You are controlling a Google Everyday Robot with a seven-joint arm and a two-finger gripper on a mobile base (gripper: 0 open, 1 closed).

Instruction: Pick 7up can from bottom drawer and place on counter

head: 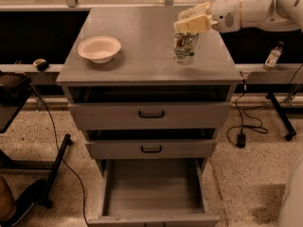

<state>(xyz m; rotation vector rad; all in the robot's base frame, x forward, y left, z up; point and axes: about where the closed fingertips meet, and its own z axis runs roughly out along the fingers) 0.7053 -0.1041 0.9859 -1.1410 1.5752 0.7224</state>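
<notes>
End effector [193,20] hovers over 7up can [185,48] on counter [142,27], arm [246,9] horizontal.

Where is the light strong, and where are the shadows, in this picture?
Camera view: the counter is evenly lit, with a soft shadow under the bowl; the tool, over the 7up can near the counter's right edge, looks bright; the open bottom drawer is dimmer; the gaps above the upper drawers are dark.
</notes>
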